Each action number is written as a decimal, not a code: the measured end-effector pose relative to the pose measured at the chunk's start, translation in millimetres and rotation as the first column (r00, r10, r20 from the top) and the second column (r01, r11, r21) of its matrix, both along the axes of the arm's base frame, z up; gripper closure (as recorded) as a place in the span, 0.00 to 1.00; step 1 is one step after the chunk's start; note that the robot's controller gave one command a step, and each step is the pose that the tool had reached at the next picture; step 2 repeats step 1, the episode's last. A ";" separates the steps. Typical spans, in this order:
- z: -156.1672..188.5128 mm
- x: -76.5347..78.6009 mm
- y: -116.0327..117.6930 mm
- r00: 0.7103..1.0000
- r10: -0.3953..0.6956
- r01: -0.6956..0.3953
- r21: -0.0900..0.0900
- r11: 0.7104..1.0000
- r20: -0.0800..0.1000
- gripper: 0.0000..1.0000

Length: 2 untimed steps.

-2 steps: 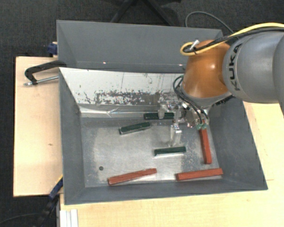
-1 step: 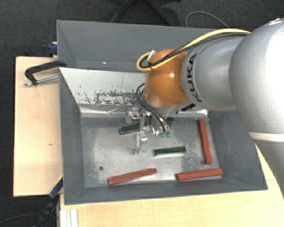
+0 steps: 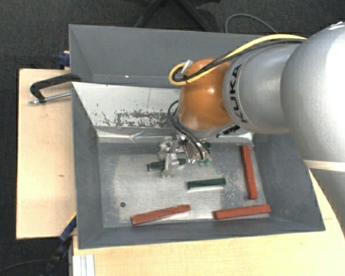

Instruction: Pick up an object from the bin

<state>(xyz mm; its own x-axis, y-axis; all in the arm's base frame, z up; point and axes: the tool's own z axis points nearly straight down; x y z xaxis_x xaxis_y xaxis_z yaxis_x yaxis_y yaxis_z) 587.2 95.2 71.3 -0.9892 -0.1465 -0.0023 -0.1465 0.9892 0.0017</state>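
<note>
Now my gripper (image 3: 181,154) hangs low in the bin (image 3: 126,188), a small dark green piece (image 3: 156,166) just beside it toward the view's left; open or closed, I cannot tell.

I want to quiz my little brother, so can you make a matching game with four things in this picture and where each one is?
Things:
1. green bar
2. black dot
3. end effector
4. orange cover

Places:
A. on the bin floor, lower left in the view
B. on the arm, over the back wall
C. on the floor, left of the red stick along the right side
D. low near the back wall, beside a small green piece

Pairs: 1-C, 2-A, 3-D, 4-B
</note>
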 end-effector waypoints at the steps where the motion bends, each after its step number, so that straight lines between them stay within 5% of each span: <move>1: 149.9 -28.9 -13.0 1.000 0.022 -0.022 0.000 1.000 0.011 1.00; 2: 149.9 -28.9 -13.0 1.000 0.022 -0.022 0.000 1.000 0.011 1.00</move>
